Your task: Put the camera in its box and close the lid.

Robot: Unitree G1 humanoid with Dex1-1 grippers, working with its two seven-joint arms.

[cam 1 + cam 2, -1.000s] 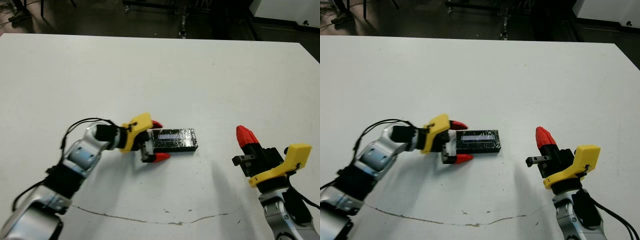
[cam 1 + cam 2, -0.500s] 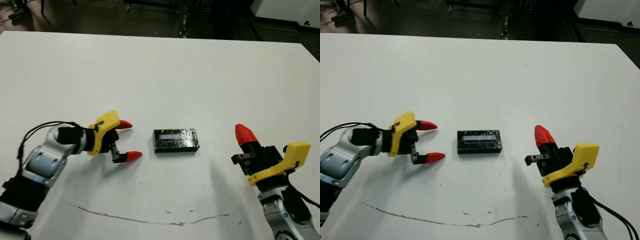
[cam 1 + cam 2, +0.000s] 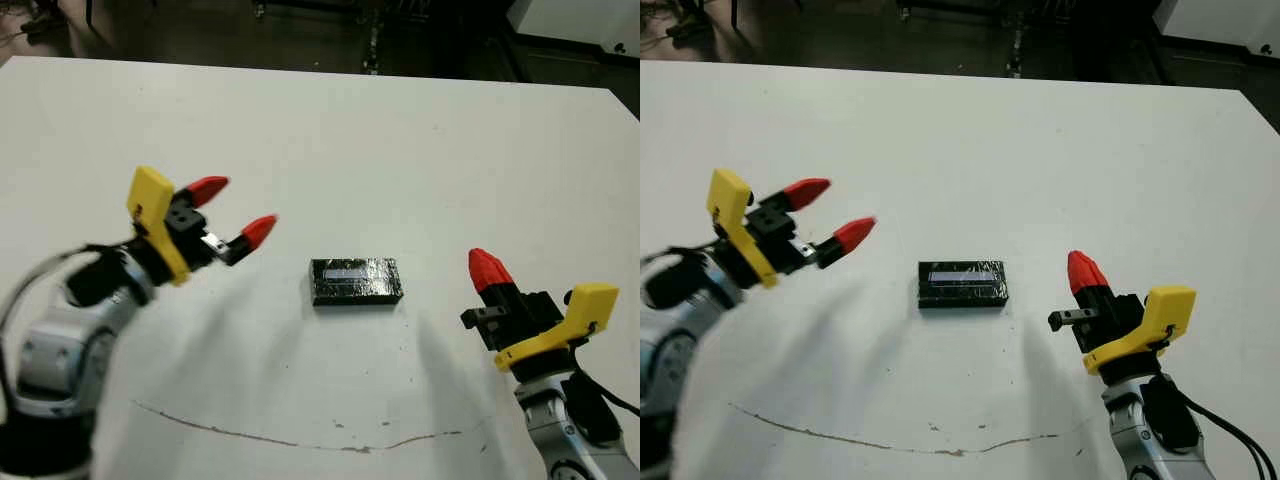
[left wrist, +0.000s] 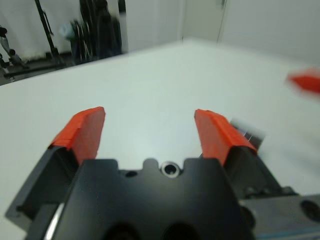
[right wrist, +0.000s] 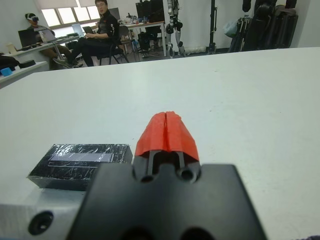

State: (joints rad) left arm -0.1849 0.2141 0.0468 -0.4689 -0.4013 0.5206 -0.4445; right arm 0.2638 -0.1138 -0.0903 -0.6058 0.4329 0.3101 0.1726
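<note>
I see the lid point(image 3: 356, 281) seated on its box mid-tabletop, between my raised, spread left hand point(image 3: 232, 216) and pinched-together right hand point(image 3: 487, 274). A careless sweep could knock it askew.

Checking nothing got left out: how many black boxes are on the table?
1: the closed box lies mid-table, between the left gripper and right gripper, touched by neither.
</note>
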